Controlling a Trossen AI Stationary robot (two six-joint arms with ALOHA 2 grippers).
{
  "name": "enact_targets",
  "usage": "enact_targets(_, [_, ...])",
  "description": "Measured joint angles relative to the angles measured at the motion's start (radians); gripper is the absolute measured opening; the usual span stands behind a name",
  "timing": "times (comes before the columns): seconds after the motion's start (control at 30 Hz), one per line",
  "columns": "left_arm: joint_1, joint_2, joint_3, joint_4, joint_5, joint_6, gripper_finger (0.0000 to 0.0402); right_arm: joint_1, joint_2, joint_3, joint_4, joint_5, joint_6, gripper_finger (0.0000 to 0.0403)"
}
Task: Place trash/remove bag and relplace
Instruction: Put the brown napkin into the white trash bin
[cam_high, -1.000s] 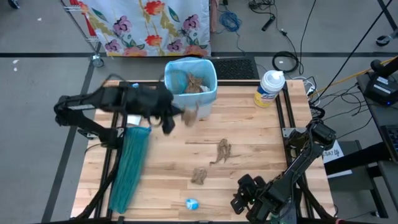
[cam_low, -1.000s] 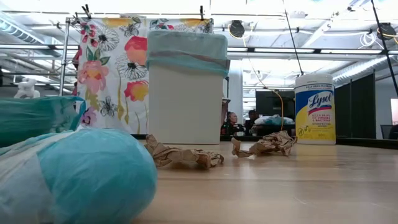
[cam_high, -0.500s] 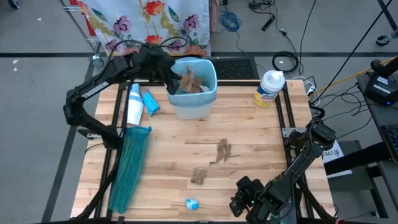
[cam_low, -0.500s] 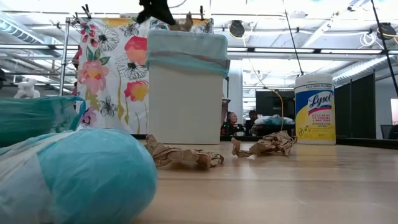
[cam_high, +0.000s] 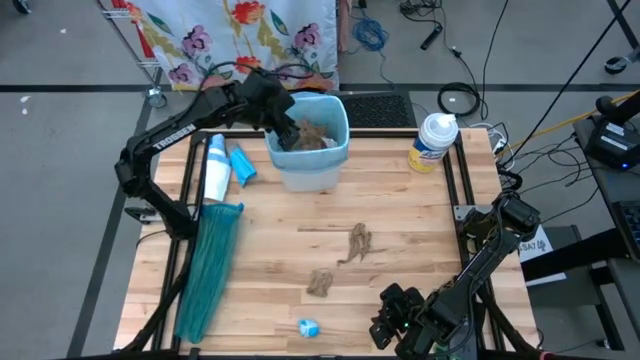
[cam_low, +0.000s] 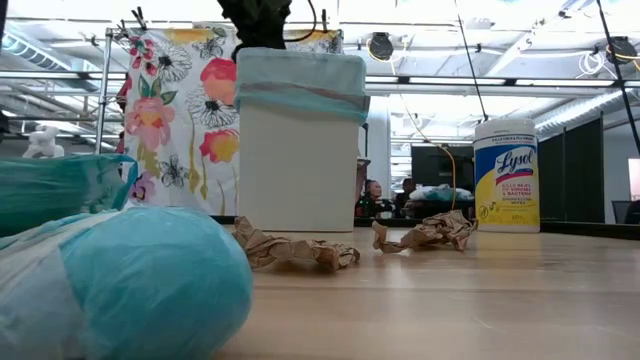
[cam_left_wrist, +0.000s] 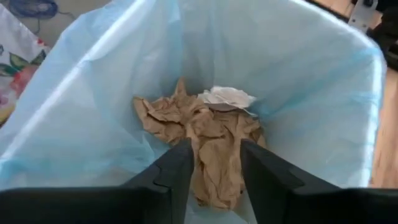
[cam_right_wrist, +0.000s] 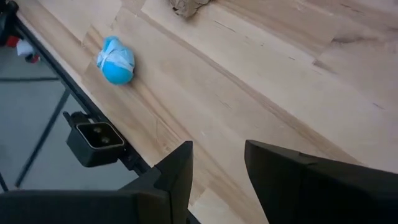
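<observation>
Left gripper (cam_left_wrist: 211, 168): over the lined bin (cam_high: 307, 140) at table's far edge, fingers spread, brown paper towel (cam_left_wrist: 214, 146) between them, apparently released. Withdraw straight up, clear of the pale-blue liner (cam_left_wrist: 93, 81). Right gripper (cam_right_wrist: 217, 165): parked near-right, fingers apart, empty.

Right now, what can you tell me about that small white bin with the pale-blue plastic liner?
The small white bin stands upright at the wooden table's far edge. Its thin pale-blue plastic liner is folded over the rim. Inside lie crumpled brown paper towels and a white paper wad. The left gripper hovers over its opening, fingers apart, nothing gripped.
</observation>
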Motion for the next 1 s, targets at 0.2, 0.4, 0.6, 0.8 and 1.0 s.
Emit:
enact_targets(0.2, [-0.061, -0.069, -0.001, -0.007, 0.0, -0.063, 0.0141, 0.0, 0.0, 0.0, 0.0, -0.001, -0.089, 0.0138])
enact_targets(0.4, [-0.189, -0.184, -0.001, -0.068, -0.027, -0.149, 0.0138, 0.0, 0.0, 0.0, 0.003, -0.001, -0.095, 0.0138])
enact_targets(0.6, [-0.393, -0.224, -0.001, -0.188, -0.076, -0.293, 0.0138, 0.0, 0.0, 0.0, 0.026, 0.002, -0.069, 0.0138])
enact_targets(0.8, [-0.637, -0.225, -0.033, -0.224, -0.178, -0.473, 0.0138, 0.0, 0.0, 0.0, 0.045, 0.009, -0.072, 0.0138])
enact_targets(1.0, [-0.913, -0.223, -0.185, -0.231, -0.39, -0.728, 0.0138, -0.018, 0.0, 0.0, 0.046, 0.009, -0.072, 0.0138])
